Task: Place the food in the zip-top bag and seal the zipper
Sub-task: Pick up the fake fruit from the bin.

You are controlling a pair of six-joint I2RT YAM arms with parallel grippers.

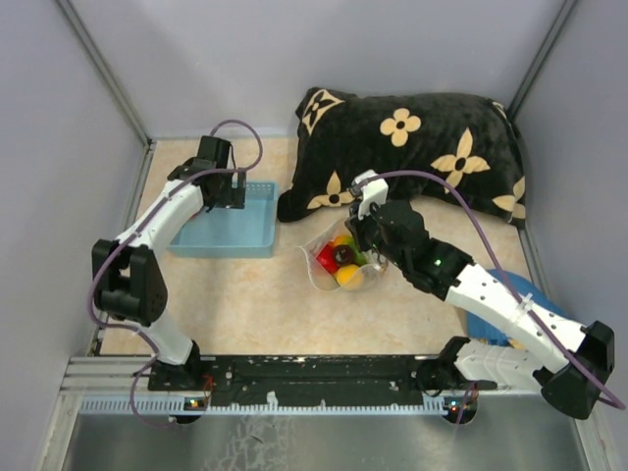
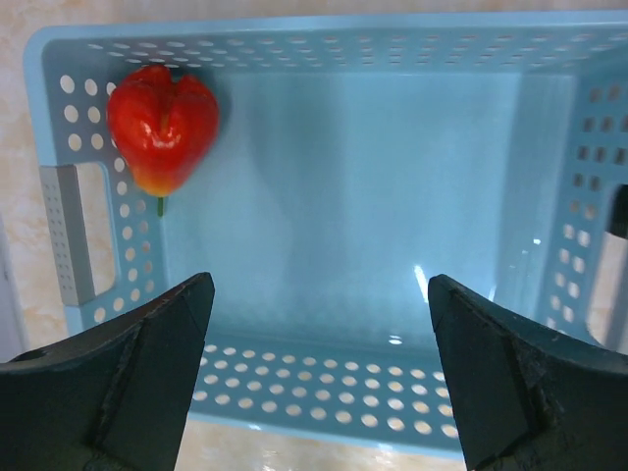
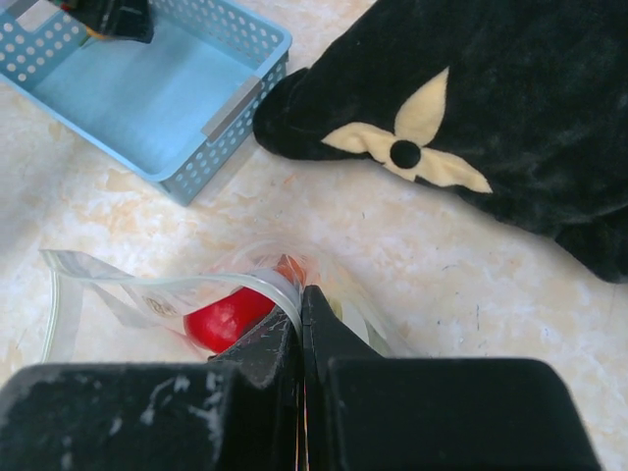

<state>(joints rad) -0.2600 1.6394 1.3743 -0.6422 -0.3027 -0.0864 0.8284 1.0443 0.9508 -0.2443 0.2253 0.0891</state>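
The clear zip-top bag (image 1: 339, 257) lies in the middle of the table, holding red, yellow, green and dark brown toy food. My right gripper (image 1: 368, 238) is shut on the bag's mouth edge; in the right wrist view the zipper strip (image 3: 257, 286) runs into the closed jaws (image 3: 302, 299) and a red fruit (image 3: 226, 319) shows inside. My left gripper (image 2: 319, 314) is open above the light blue basket (image 2: 392, 392). One red toy pepper (image 2: 162, 128) lies in the basket's corner, apart from the fingers.
A black pillow (image 1: 412, 147) with cream flowers lies at the back right, just behind the bag. The basket (image 1: 231, 221) stands left of the bag. A blue object (image 1: 491, 324) lies under the right arm.
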